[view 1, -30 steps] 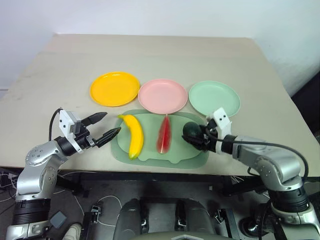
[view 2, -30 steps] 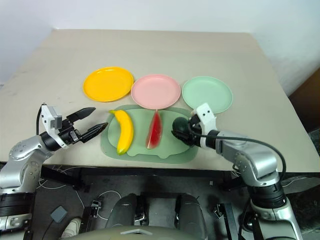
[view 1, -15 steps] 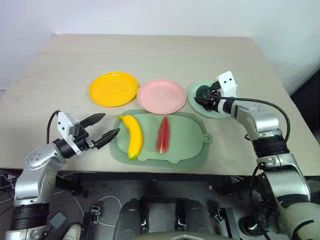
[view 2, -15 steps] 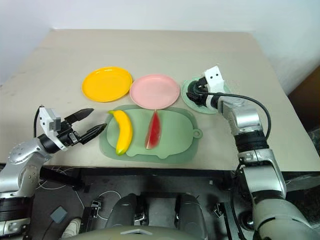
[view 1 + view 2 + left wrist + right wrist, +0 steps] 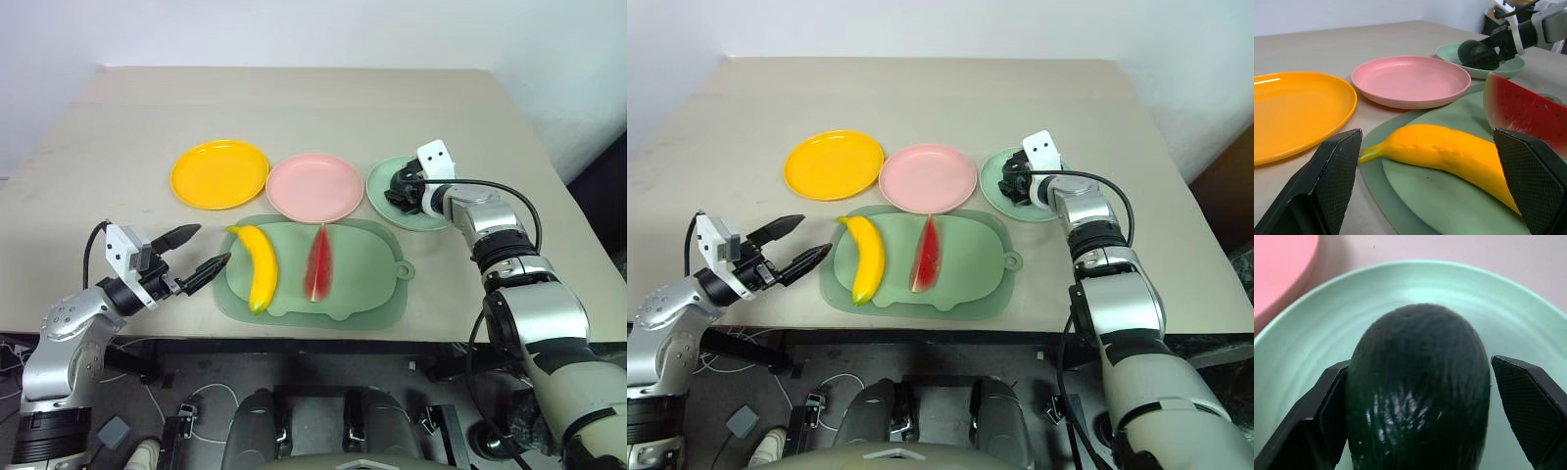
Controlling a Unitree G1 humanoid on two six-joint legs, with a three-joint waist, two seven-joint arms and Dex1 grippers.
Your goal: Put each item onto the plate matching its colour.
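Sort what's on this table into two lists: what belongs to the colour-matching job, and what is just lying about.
Belongs to the job:
banana
watermelon wedge
avocado, between the right gripper's fingers on the mint green plate
yellow-orange plate
pink plate

Just lying about:
pale green board, under the banana and the wedge
table

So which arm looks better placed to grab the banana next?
The left. Its open left gripper hovers just beside the banana on the green board, while the right gripper is across the table at the avocado on the mint green plate.
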